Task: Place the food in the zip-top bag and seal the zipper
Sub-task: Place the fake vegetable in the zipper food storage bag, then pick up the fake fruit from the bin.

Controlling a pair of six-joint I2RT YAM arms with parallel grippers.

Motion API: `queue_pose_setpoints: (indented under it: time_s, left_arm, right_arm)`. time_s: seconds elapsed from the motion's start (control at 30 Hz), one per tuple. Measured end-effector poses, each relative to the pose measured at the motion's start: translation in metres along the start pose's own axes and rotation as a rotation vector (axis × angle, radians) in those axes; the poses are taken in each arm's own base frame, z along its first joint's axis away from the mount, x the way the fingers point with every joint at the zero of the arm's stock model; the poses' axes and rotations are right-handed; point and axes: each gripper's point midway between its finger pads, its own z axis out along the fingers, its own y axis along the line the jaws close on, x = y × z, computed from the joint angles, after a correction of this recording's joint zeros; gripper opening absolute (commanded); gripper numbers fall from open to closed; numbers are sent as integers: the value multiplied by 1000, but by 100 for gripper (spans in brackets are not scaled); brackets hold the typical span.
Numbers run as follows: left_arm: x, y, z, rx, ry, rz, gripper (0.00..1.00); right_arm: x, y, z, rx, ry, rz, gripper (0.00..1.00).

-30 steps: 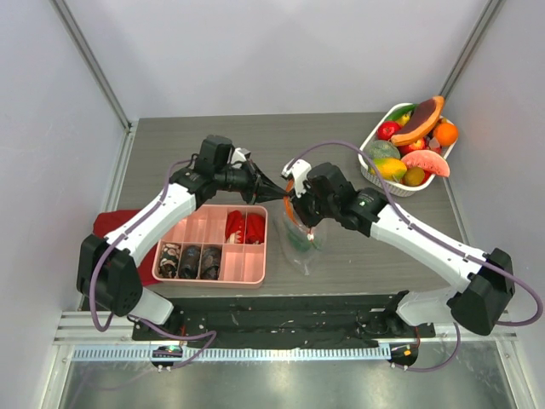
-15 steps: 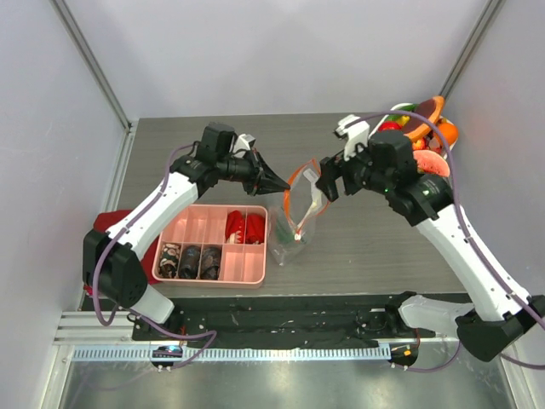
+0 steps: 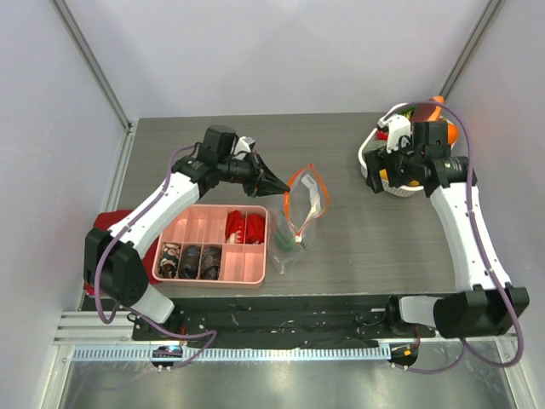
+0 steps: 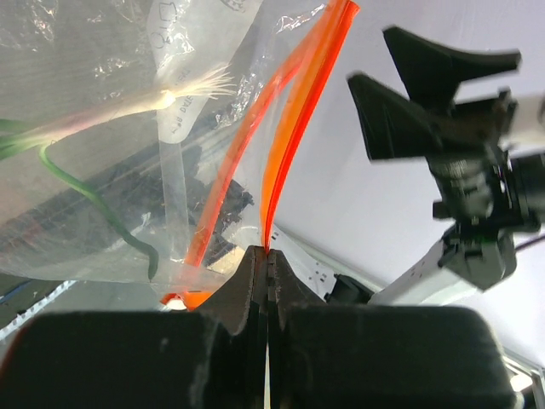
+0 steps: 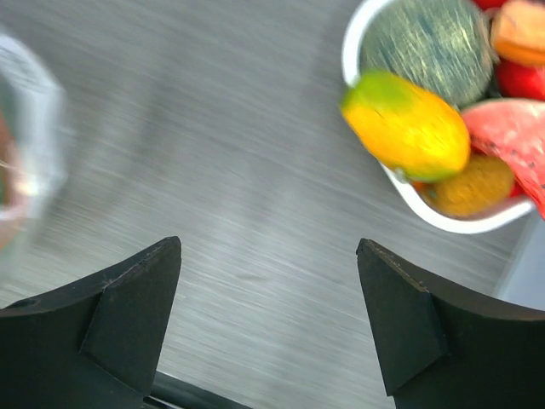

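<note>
The clear zip-top bag (image 3: 305, 206) hangs over the table centre with its mouth gaping. My left gripper (image 3: 281, 184) is shut on the orange-red zipper (image 4: 294, 128) at the bag's left rim, jaws pressed together on the strip (image 4: 268, 251). A green-stemmed piece of food (image 3: 295, 243) lies low in the bag. My right gripper (image 5: 268, 247) is open and empty, hovering over bare table just left of the white basket (image 5: 460, 223). That basket holds the food: a yellow-green mango (image 5: 409, 123), a green melon (image 5: 426, 38) and a watermelon slice (image 5: 511, 136).
A pink compartment tray (image 3: 213, 280) sits front left of the bag, with dark lumps (image 3: 192, 260) and red crinkled pieces (image 3: 245, 226) in it. A red cloth (image 3: 106, 223) lies at the table's left edge. The basket (image 3: 400, 191) stands at the back right corner.
My right gripper opened at the bag's mouth, then swung right and back to the basket. The left gripper has kept its hold, and the bag hangs a little more upright.
</note>
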Motion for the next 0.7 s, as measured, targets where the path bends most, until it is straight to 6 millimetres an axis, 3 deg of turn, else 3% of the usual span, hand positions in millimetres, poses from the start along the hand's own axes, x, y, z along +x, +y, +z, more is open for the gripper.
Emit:
queue_pose_setpoints:
  time_s: [0.1, 0.2, 0.43, 0.7]
  left_arm:
    - [0, 0, 0, 1, 0, 1, 0]
    - [0, 0, 0, 2, 0, 1, 0]
    - [0, 2, 1, 4, 7, -7, 0]
    - [-1, 3, 4, 4, 11, -17, 0]
  right_arm:
    - [23, -22, 19, 8, 110, -76, 93]
    - [33, -31, 34, -12, 166, -198, 93]
    - [31, -64, 71, 11, 233, -459, 97]
    - [44, -89, 112, -3, 342, -656, 97]
